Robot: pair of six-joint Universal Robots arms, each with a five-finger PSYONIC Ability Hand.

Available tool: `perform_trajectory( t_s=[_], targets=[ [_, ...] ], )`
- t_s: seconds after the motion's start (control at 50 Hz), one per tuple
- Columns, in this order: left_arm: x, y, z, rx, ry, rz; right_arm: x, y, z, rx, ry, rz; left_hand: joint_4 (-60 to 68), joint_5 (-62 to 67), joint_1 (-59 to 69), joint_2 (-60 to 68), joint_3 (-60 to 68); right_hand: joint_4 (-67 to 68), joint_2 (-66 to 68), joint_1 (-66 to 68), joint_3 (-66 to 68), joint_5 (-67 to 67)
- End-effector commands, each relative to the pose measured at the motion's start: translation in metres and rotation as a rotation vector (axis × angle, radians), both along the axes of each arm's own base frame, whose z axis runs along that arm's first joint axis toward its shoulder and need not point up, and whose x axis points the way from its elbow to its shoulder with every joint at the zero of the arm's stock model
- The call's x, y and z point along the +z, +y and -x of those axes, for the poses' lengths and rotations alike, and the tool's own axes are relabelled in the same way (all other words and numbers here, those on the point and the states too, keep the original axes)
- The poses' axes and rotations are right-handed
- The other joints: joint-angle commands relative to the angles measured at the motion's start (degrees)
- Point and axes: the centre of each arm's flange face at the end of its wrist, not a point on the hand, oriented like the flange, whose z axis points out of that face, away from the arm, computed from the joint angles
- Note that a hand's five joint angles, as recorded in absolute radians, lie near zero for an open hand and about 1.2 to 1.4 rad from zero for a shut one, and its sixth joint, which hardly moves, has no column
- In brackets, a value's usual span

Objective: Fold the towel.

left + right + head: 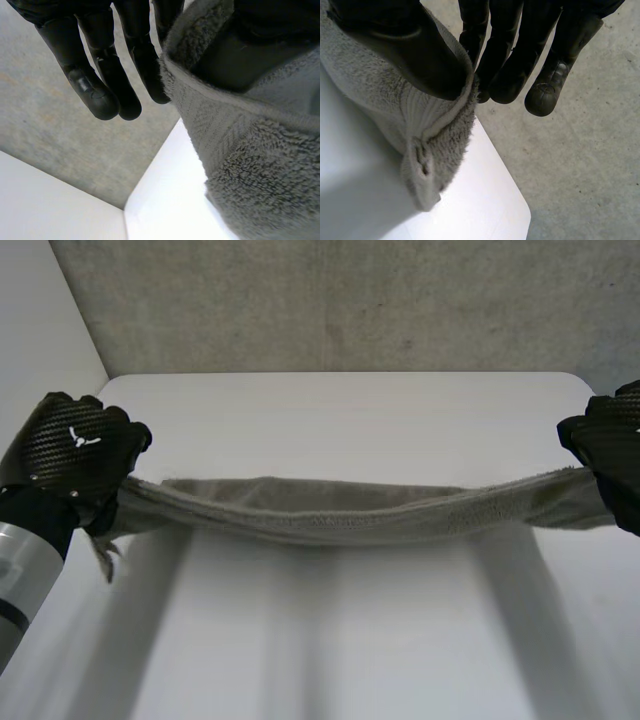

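Towel [330,515] ends pinched, robot hands [75,445] [612,445], thumbs against fingers

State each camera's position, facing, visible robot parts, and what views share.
Head view: behind the arms, looking down at the table; left robot hand and right robot hand hold the towel by its ends.
Left wrist view: on that wrist, looking along the palm; its fingers pinch the towel.
Right wrist view: likewise on the right wrist.
All share towel and table.
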Motion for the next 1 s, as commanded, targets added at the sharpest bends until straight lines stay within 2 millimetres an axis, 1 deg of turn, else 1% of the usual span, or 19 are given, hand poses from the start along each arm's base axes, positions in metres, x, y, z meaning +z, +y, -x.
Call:
perform_trajectory(
  t_s=[0.02, 0.16, 0.22, 0.26, 0.28, 0.32, 0.38, 0.48, 0.6, 0.72, 0.74, 0.76, 0.78, 0.8, 0.82, 0.9, 0.94, 0.96, 1.0],
  targets=[
    [-0.01, -0.006, -0.002, 0.015, -0.057, -0.018, -0.012, -0.024, 0.015, -0.025, -0.008, -0.093, -7.3, -14.4, -2.5, -7.1, -8.6, 2.6, 3.9, 4.1, 2.8, 3.4],
    [-0.047, -0.036, 0.009, -0.011, -0.131, -0.121, -0.039, -0.057, 0.016, 0.017, 0.002, -0.236, -7.3, -14.4, -2.5, -7.1, -8.6, 2.6, 3.9, 4.1, 2.8, 3.4],
    [-0.067, -0.057, 0.018, -0.023, -0.168, -0.131, -0.054, -0.074, 0.006, 0.05, 0.009, -0.316, -7.3, -14.4, -2.5, -7.1, -8.6, 2.6, 3.9, 4.1, 2.8, 3.4],
    [-0.086, -0.081, 0.028, -0.032, -0.202, -0.121, -0.075, -0.09, -0.005, 0.056, 0.033, -0.397, -7.3, -14.4, -2.5, -7.1, -8.6, 2.6, 3.9, 4.1, 2.8, 3.4],
    [-0.086, -0.081, 0.028, -0.032, -0.202, -0.121, -0.075, -0.09, -0.005, 0.056, 0.033, -0.397, -7.3, -14.4, -2.5, -7.1, -8.6, 2.6, 3.9, 4.1, 2.8, 3.4],
    [-0.102, -0.105, 0.036, -0.029, -0.235, -0.104, -0.091, -0.105, -0.012, 0.025, 0.07, -0.436, -7.3, -14.4, -2.5, -7.1, -8.6, 2.6, 3.9, 4.1, 2.8, 3.4],
    [-0.107, -0.115, 0.041, -0.033, -0.246, -0.097, -0.099, -0.115, -0.016, 0.006, 0.085, -0.435, -7.3, -14.4, -2.5, -7.1, -8.6, 2.6, 3.9, 4.1, 2.8, 3.4],
    [-0.119, -0.147, 0.058, -0.045, -0.23, -0.075, -0.125, -0.151, -0.029, -0.052, 0.101, -0.355, -7.3, -14.4, -2.5, -7.1, -8.6, 2.6, 3.9, 4.1, 2.8, 3.4],
    [-0.131, -0.167, 0.067, -0.049, -0.23, -0.057, -0.136, -0.165, -0.042, -0.062, 0.053, -0.315, -7.3, -14.4, -2.5, -7.1, -8.6, 2.6, 3.9, 4.1, 2.8, 3.4],
    [-0.142, -0.17, 0.073, -0.063, -0.245, -0.063, -0.143, -0.17, -0.047, -0.064, 0.027, -0.301, -7.3, -14.4, -2.5, -7.1, -8.6, 2.6, 3.9, 4.1, 2.8, 3.4],
    [-0.145, -0.17, 0.073, -0.064, -0.247, -0.071, -0.144, -0.172, -0.048, -0.076, 0.03, -0.296, -20.8, -27.9, -16.0, -20.5, -22.0, 2.6, 3.9, 4.1, 2.8, 3.4],
    [-0.147, -0.169, 0.073, -0.064, -0.248, -0.073, -0.145, -0.173, -0.047, -0.09, 0.03, -0.297, -44.9, -52.0, -40.1, -44.6, -46.1, -22.1, -20.8, -20.7, -22.0, -21.4],
    [-0.147, -0.169, 0.073, -0.064, -0.248, -0.073, -0.145, -0.173, -0.047, -0.09, 0.03, -0.297, -45.2, -52.2, -40.3, -44.9, -46.4, -22.4, -21.1, -20.9, -22.2, -21.6],
    [-0.147, -0.169, 0.073, -0.058, -0.25, -0.075, -0.148, -0.173, -0.047, -0.103, 0.033, -0.301, -66.5, -73.5, -61.6, -66.2, -67.7, -66.5, -65.2, -65.0, -66.4, -65.8],
    [-0.146, -0.17, 0.072, -0.051, -0.25, -0.074, -0.149, -0.173, -0.047, -0.114, 0.036, -0.297, -77.3, -84.4, -72.5, -77.1, -78.6, -67.4, -66.1, -65.9, -67.2, -66.6],
    [-0.139, -0.168, 0.072, -0.03, -0.241, -0.065, -0.145, -0.172, -0.052, -0.109, 0.029, -0.264, -77.1, -84.2, -72.3, -76.8, -78.3, -67.4, -66.1, -65.9, -67.2, -66.6],
    [-0.125, -0.162, 0.076, -0.024, -0.229, -0.039, -0.125, -0.168, -0.057, -0.097, -0.016, -0.181, -77.1, -84.2, -72.3, -76.8, -78.3, -67.4, -66.1, -65.9, -67.2, -66.6],
    [-0.125, -0.162, 0.076, -0.024, -0.229, -0.039, -0.125, -0.168, -0.057, -0.097, -0.016, -0.181, -77.1, -84.2, -72.3, -76.8, -78.3, -67.4, -66.1, -65.9, -67.2, -66.6],
    [-0.112, -0.157, 0.073, -0.018, -0.216, -0.023, -0.086, -0.161, -0.053, -0.102, -0.104, -0.052, -77.1, -84.2, -72.3, -76.8, -78.3, -67.4, -66.1, -65.9, -67.2, -66.6]
  ],
)
